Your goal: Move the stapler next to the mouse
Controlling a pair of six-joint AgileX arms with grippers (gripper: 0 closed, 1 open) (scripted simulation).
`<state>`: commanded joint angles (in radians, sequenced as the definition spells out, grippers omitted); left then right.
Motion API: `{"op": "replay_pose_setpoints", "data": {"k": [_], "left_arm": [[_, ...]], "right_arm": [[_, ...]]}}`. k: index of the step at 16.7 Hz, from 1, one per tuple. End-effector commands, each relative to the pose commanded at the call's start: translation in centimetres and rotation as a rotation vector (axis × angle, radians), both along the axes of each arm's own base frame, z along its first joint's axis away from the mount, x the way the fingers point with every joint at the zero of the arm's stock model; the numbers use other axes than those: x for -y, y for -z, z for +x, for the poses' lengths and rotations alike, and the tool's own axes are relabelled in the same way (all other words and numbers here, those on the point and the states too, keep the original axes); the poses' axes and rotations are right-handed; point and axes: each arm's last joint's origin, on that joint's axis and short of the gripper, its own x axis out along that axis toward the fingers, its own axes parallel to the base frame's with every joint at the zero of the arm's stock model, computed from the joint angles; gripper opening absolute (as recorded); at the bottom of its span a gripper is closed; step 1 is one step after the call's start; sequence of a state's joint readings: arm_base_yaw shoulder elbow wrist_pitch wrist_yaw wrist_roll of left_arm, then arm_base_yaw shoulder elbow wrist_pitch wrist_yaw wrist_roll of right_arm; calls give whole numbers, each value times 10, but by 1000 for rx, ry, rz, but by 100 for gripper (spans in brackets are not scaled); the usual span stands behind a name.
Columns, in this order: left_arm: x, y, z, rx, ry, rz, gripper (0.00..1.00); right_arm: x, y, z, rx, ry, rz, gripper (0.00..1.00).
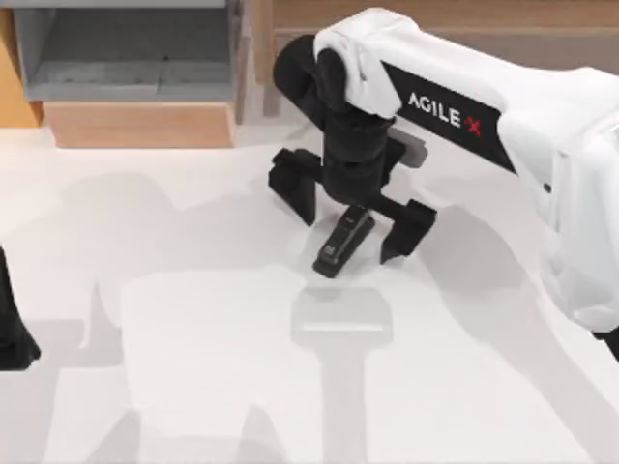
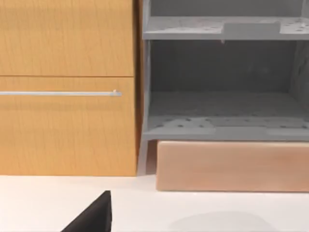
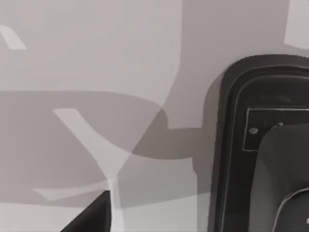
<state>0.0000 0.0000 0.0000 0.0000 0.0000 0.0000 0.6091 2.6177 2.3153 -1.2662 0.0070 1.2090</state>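
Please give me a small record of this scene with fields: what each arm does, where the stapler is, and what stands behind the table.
right gripper: above the table's middle, fingers spread open, one on each side of the stapler
stapler: black, slim, lying slanted on the white table, between the open fingers, not clamped
left arm: parked at the table's left edge
behind table: wooden cabinet and grey shelf

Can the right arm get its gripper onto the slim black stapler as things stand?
Probably yes. The right gripper hangs open directly over the slim black stapler, a finger on either side, with nothing between them on the white table. The left arm sits parked at the left edge.
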Motion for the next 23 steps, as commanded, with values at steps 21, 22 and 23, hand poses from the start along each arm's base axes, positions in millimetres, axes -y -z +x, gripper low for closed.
{"op": "replay_pose_setpoints", "data": {"k": [21,22,23], "left_arm": [[0,0,0,0,0,0,100],[0,0,0,0,0,0,100],[0,0,0,0,0,0,100]], "right_arm": [[0,0,0,0,0,0,0],[1,0,1,0,4,0,0],[1,-1,1,-1,4,0,0]]}}
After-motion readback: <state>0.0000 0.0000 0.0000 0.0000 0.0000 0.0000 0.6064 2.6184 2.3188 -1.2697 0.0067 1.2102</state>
